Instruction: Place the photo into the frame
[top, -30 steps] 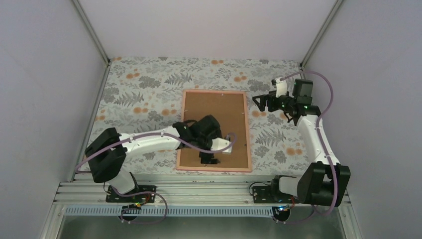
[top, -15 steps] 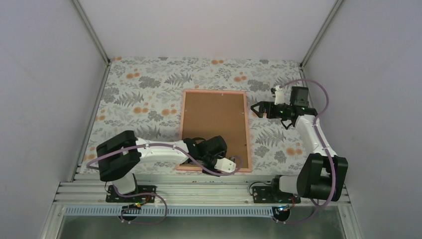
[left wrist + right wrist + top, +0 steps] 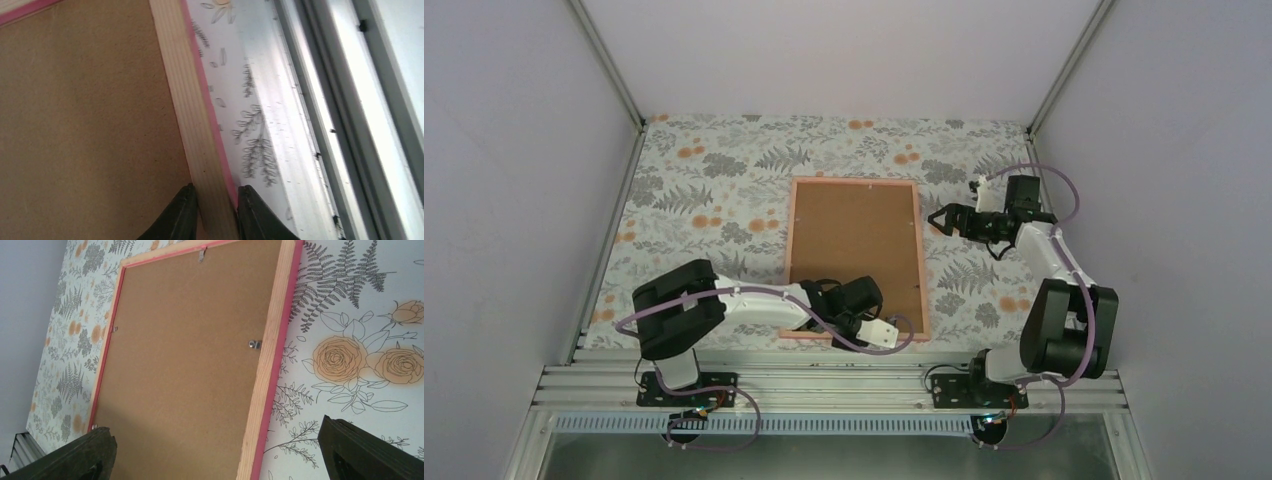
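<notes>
Frame (image 3: 854,183): we see a bright pink outer edge and a pale, finely grained wood back rim. Backing board (image 3: 854,240) inside it is plain mid-brown, faintly speckled. Tablecloth (image 3: 714,190) is white, printed with grey fern and leaf line-art plus orange roses. We read the left arm (image 3: 759,303) and right arm (image 3: 1039,245) as white shells with black joints, and the cables (image 3: 1036,167) as purple. Fingers of the left gripper (image 3: 217,189) and right gripper (image 3: 216,426) are black. Clips (image 3: 254,344) on the frame back are silver. Rail (image 3: 824,385) is bare aluminium grey, and we see the walls (image 3: 824,60) as plain pale lilac-grey.
</notes>
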